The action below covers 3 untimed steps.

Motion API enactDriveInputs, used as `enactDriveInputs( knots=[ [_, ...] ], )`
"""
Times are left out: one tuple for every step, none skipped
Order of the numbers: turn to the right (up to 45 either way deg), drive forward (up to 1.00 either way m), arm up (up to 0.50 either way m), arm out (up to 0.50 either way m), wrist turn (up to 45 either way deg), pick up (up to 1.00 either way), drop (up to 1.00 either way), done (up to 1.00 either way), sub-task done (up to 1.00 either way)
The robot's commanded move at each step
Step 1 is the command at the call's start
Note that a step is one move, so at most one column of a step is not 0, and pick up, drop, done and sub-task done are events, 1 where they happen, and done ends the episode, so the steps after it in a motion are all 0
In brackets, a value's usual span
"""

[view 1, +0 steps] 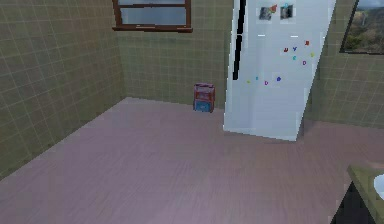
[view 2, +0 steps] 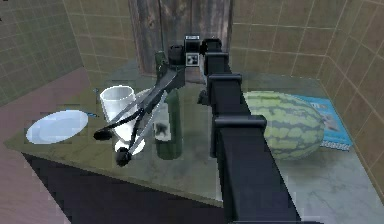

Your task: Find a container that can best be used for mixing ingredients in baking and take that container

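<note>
On a grey-green countertop (view 2: 200,170) lies a shallow white round dish (view 2: 57,126) with a pale blue inside, at the arm side view's left; its edge also peeks in as the white round dish (view 1: 379,183) at the forward view's bottom right. A white mug (view 2: 118,99) stands just right of it. My gripper (view 2: 122,148) hangs from the dark arm (view 2: 240,130), its thin fingers slanting down-left past the mug, with something white on the counter behind the tips. It holds nothing.
A dark green bottle (view 2: 170,125) stands by the arm, with a striped watermelon (view 2: 285,122) and a blue book (view 2: 328,125) further right. Ahead lie open pinkish floor (view 1: 170,160), a white fridge (view 1: 275,70), a small red and blue backpack and a window (view 1: 152,15).
</note>
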Motion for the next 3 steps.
enactDriveInputs(
  knots=[
    [0.0, 0.00, 0.00, 0.00, 45.0, 0.00, 0.00, 0.00, 0.00],
    [0.0, 0.00, 0.00, 0.00, 45.0, 0.00, 0.00, 0.00, 0.00],
    [0.0, 0.00, 0.00, 0.00, 12.0, 0.00, 0.00, 0.00, 0.00]
  ],
)
